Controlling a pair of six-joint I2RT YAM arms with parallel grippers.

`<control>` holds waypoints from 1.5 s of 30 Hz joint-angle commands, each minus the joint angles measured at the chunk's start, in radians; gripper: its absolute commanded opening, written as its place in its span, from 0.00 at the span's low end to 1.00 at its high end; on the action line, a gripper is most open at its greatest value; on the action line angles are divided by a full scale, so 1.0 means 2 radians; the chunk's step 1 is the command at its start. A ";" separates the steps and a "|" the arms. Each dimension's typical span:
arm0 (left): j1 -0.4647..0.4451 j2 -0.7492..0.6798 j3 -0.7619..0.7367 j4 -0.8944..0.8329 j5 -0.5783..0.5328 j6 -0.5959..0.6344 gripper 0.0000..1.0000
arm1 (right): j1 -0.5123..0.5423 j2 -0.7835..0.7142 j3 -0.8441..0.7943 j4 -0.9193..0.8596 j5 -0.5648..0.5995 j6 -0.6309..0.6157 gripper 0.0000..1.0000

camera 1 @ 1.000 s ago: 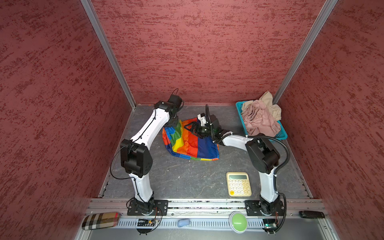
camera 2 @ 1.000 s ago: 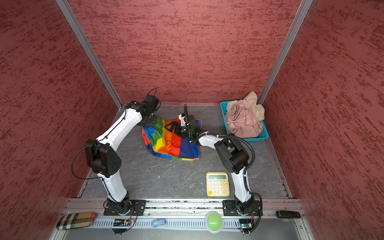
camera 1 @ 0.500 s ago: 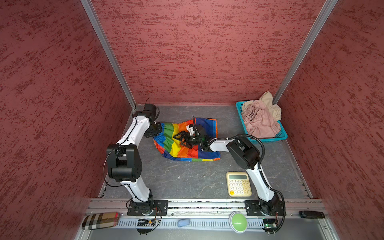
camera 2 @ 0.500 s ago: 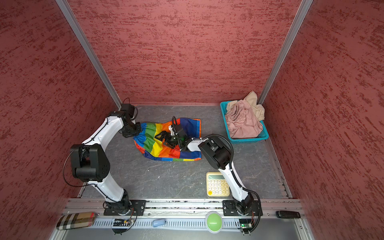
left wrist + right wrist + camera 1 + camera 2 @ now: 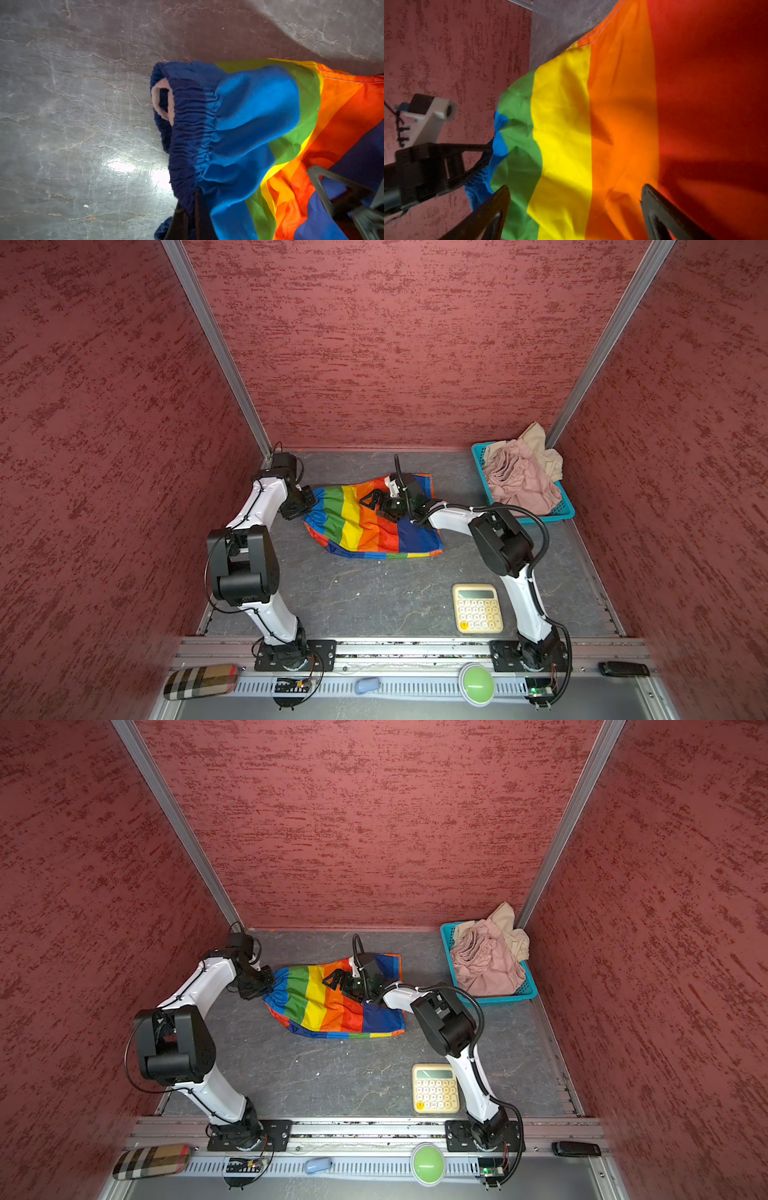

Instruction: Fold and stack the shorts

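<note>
rainbow shorts (image 5: 353, 526): pulled left, spread flatter | L jaws: moved left w/ waistband (image 5: 187, 128) | R jaws: moved lower

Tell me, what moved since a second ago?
The left fingers, shut on the waistband of the rainbow shorts, pulled it left and stretched the shorts out flatter. The right fingers, open and holding nothing, came down lower over the shorts. The basket with the other shorts and the calculator stayed put.
</note>
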 commanded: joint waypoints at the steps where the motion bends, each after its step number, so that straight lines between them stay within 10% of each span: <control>1: 0.002 -0.001 0.002 0.022 0.019 -0.010 0.00 | 0.022 -0.029 -0.034 0.021 -0.003 0.004 0.99; 14: 0.015 -0.027 0.010 0.019 0.026 -0.015 0.00 | 0.038 0.028 -0.048 0.052 -0.018 0.033 0.99; 23: -0.002 -0.059 0.037 0.007 0.036 -0.022 0.00 | -0.026 -0.085 -0.052 -0.027 -0.019 -0.032 0.99; 35: -0.117 -0.052 0.113 -0.039 -0.046 -0.003 0.00 | -0.145 -0.139 -0.102 -0.215 0.073 -0.203 0.99; 45: -0.250 0.006 0.213 -0.075 -0.096 0.021 0.00 | -0.146 -0.122 -0.161 -0.156 0.058 -0.177 0.99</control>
